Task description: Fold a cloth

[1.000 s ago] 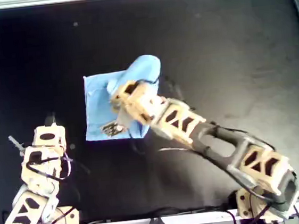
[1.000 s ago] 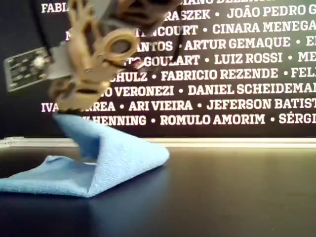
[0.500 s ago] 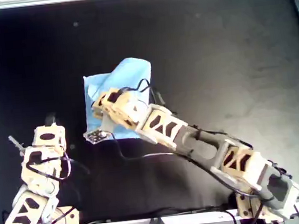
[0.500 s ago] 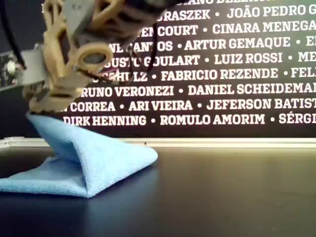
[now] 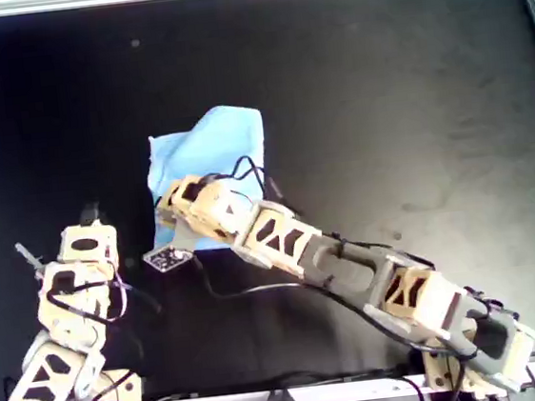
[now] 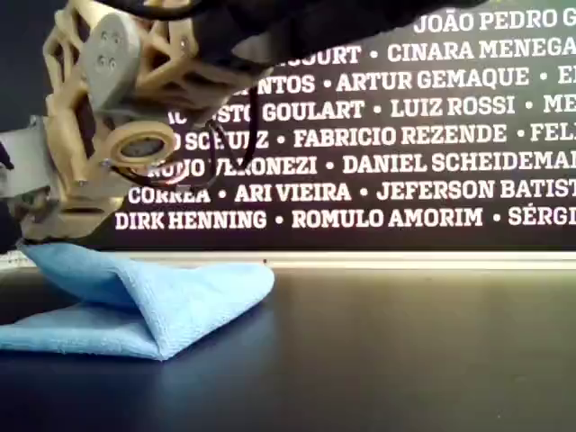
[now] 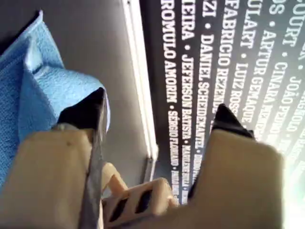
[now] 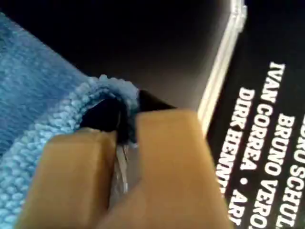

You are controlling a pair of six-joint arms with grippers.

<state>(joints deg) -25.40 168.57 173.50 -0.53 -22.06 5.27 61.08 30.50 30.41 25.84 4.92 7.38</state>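
The right gripper [image 8: 126,126] is pinched tight on a hem of the light-blue cloth [image 5: 207,149], holding that edge up over the rest, which lies folded on the black table [image 5: 410,99], left of centre in the overhead view. The left gripper [image 7: 159,114] has its jaws spread wide, nothing between them.

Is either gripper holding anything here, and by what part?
The right gripper pinches the cloth by its hemmed edge, fingers shut on it. The left gripper is open, holding nothing.
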